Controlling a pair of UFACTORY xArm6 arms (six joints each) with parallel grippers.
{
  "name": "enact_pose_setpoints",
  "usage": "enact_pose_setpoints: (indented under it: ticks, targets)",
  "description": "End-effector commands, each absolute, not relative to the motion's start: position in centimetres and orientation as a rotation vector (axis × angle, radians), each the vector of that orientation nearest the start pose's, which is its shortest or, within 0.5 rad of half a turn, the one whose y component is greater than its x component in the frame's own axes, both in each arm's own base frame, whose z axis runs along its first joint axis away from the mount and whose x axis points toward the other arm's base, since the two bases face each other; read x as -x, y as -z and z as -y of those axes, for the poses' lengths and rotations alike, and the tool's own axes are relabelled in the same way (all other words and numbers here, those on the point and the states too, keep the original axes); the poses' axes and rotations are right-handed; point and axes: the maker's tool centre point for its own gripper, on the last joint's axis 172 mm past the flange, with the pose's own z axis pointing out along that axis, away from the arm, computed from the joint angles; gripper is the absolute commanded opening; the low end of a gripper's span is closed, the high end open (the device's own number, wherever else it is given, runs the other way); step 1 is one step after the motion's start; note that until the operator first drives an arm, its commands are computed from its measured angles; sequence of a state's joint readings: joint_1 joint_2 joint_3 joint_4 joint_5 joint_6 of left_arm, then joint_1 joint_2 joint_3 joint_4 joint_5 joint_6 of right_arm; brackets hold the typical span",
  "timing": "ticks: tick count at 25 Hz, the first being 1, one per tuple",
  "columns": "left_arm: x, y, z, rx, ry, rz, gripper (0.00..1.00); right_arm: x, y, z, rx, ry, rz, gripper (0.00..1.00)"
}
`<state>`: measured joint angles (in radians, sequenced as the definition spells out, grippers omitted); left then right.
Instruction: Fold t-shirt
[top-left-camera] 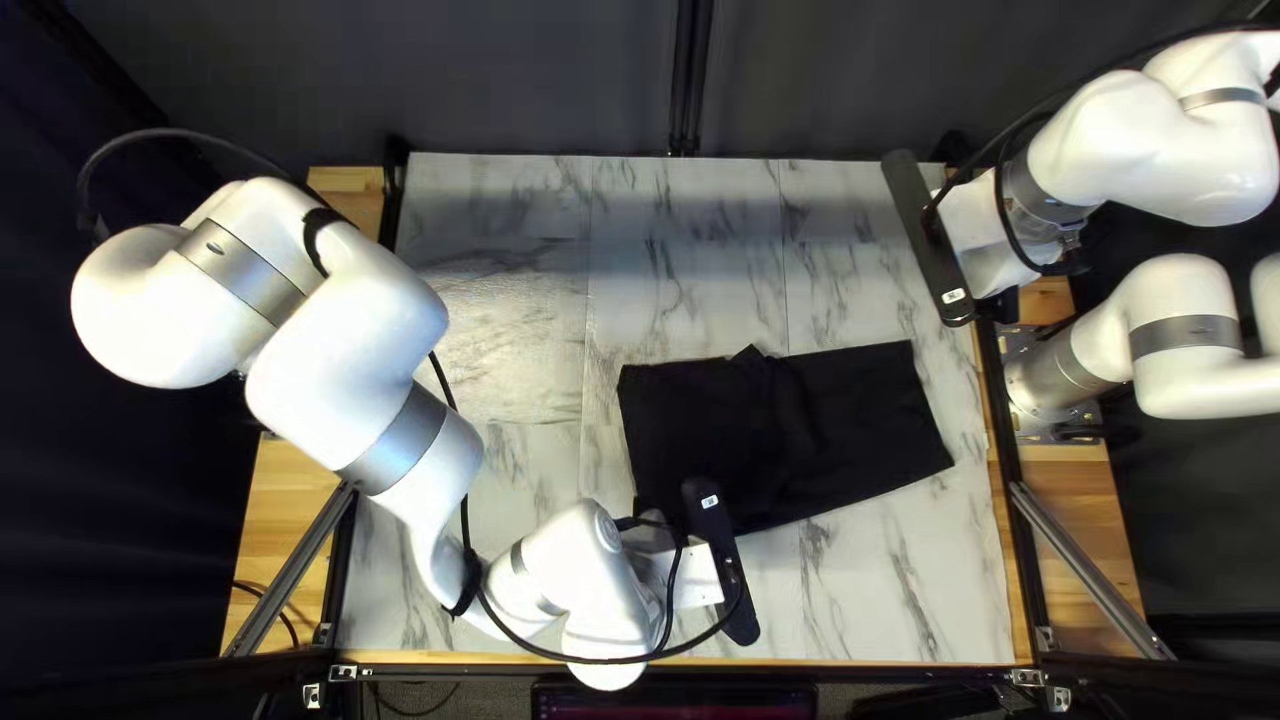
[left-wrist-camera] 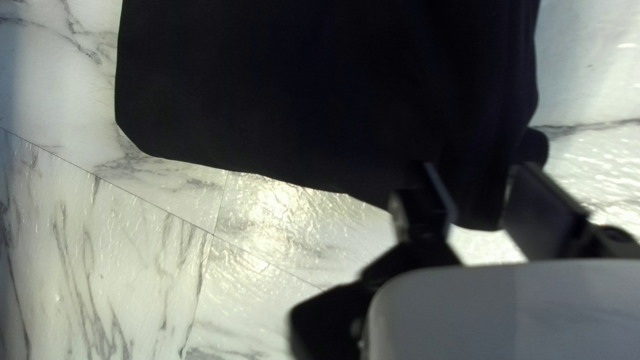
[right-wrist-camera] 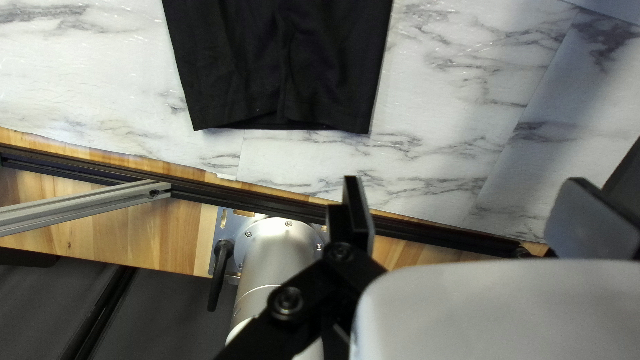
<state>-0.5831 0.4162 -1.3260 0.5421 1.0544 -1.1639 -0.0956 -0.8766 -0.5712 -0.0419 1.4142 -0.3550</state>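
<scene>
Black t-shirt [top-left-camera: 867, 414]: on the tabletop, right of centre, running left to right. Reads as partly folded already, a long strip; right end fairly straight-edged, middle rumpled, a small peak on the far edge.
Near-left part of shirt: beneath and beside the left gripper [left-wrist-camera: 477, 179]; a fold of cloth sits between its fingers.
Left gripper: fingers part-way apart, bare tabletop visible beyond the fold; no firm pinch seen, so taken as released.
Step in hand: probably taking, or just letting go of, the near-left edge.
If taking: centre the fold, catch every layer, close fully before any lift. Raise only a little, carry over low and level, lay down slowly so the top panel lands square.
If letting go: open wider and back straight out, lest a finger drag the edge.
Watch: rumpled middle could set a ridge; smooth it before the next fold.
Right gripper [right-wrist-camera: 465, 183]: spread wide, nothing held, at far right, well apart from the shirt. Could steady the right end [right-wrist-camera: 287, 113].
Marble-patterned tabletop [top-left-camera: 507, 207]: bare stretches far and left; room to turn cloth.
Right arm's base [top-left-camera: 1054, 374]: right edge, outside the fold's path.
</scene>
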Motion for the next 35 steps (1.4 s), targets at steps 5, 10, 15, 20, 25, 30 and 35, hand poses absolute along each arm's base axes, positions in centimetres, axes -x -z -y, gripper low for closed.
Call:
enact_pose_setpoints:
  ticks: [5, 10, 15, 20, 25, 30, 35]
  targets:
    - [-47.8, -14.0, 11.2, 2.894, 0.398, 0.365, 1.00, -24.8, -25.9, 3.4, 3.161, 0.038, 0.422, 1.00]
    - [-45.6, -14.3, 5.9, 3.153, 0.510, 0.261, 1.00, -24.8, -25.9, 3.4, 3.161, 0.038, 0.422, 1.00]
    - [-44.9, -13.2, 3.7, 3.380, 0.601, 0.081, 1.00, -24.8, -25.9, 3.4, 3.161, 0.038, 0.422, 1.00]
    - [-45.4, -10.2, 2.2, 3.510, 0.645, -0.031, 1.00, -24.8, -25.9, 3.4, 3.161, 0.038, 0.422, 1.00]
    - [-46.6, -8.3, 2.0, 3.557, 0.650, -0.052, 1.00, -24.8, -25.9, 3.4, 3.161, 0.038, 0.422, 1.00]
    - [-48.4, -7.4, 2.9, 3.535, 0.620, -0.022, 1.00, -24.8, -25.9, 3.4, 3.161, 0.038, 0.422, 1.00]
    - [-49.6, -7.1, 3.6, 3.476, 0.527, 0.027, 1.00, -24.8, -25.9, 3.4, 3.161, 0.038, 0.422, 1.00]
